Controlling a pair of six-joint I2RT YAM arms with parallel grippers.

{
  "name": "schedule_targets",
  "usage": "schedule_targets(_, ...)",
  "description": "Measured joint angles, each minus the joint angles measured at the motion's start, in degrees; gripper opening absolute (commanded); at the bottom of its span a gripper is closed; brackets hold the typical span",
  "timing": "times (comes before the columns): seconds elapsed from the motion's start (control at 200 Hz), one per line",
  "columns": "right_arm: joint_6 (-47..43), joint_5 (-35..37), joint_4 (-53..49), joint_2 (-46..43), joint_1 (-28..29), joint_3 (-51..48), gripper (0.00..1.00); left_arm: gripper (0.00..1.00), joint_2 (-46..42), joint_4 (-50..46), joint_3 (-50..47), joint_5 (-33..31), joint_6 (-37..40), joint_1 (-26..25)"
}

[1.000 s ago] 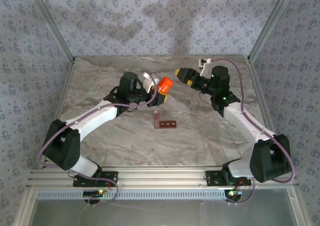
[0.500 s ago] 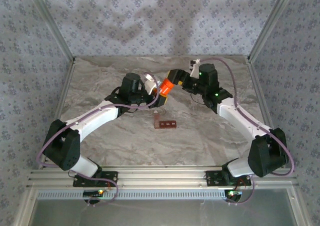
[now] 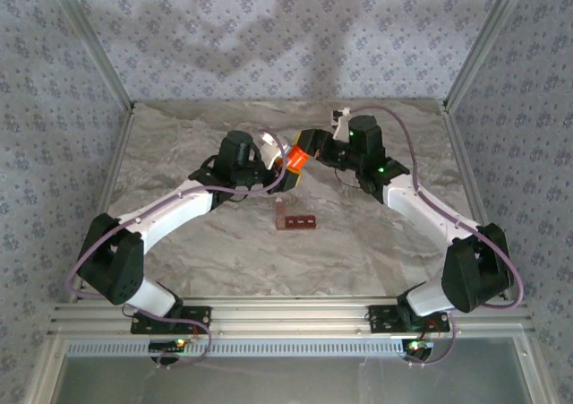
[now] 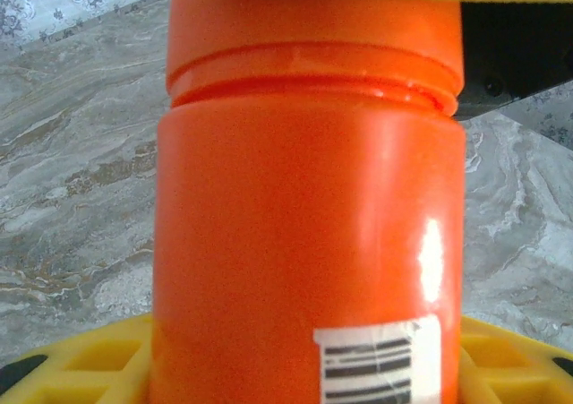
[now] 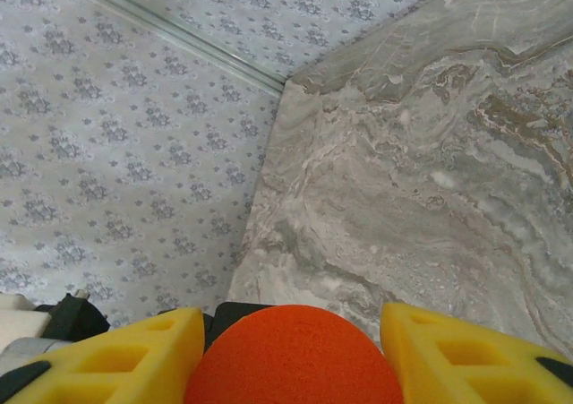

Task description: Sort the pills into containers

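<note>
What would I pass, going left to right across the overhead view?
Left arm's black shoulder → left arm's wrist → orange bottle → right arm's wrist → right arm's black shoulder.

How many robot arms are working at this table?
2. The left arm reaches in from the near edge on the left, the right arm from the near edge on the right. They meet at the orange bottle over the table. None seems hidden.

At table [image 3: 358, 247] centre: containers [image 3: 296, 220]; bottle [image 3: 296, 157] behind, raised.
</note>
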Motion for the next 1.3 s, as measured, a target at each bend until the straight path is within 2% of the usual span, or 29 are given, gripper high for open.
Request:
schedule_targets(0.155,-0.5,-2.21,4.81,0.04,-0.76,-1.86,0.48,0.0,0.0,0.83,0.0,0.48,-1.38,0.02)
schedule_targets(0.395,-8.72,-12.7,17.4,0.13,-3.85,-4.7,0.52,0.0,0.0,5.84,-0.04,7.93,-8.28,1.2)
schedule_targets(0.445,-9.42,-13.94,18.45,0.2,-4.2,-4.68,0.57,0.0,-0.02,6.64,-0.04,8.61,-8.92,1.2)
schedule_targets(0.51,-9.68,-14.71,18.93,0.26,-4.42,-4.68,0.74,0.0,-0.02,6.91,-0.04,8.72,-9.11,1.2)
schedule_targets(0.55,-9.57,-14.82,18.58,0.26,-4.48,-4.68,0.79,0.0,-0.04,6.91,-0.04,8.44,-8.9,1.2)
schedule_targets(0.655,-7.91,-13.68,16.63,0.17,-4.81,-4.55,0.83,0.0,-0.07,5.9,-0.02,6.4,-6.99,1.18)
schedule_targets(0.83,-4.66,-7.34,8.44,-1.81,-6.43,-3.91,0.83,0.0,-0.07,2.16,-0.02,0.94,-1.81,0.44)
schedule_targets(0.975,-2.08,-2.71,3.5,-3.3,-6.64,-3.67,0.89,0.0,-0.07,0.59,-0.02,-2.32,1.11,-0.04)
schedule_targets(1.299,1.53,0.02,1.62,-2.38,-3.96,-3.56,0.9,0.0,-0.07,-1.09,0.11,-5.01,3.74,-0.46)
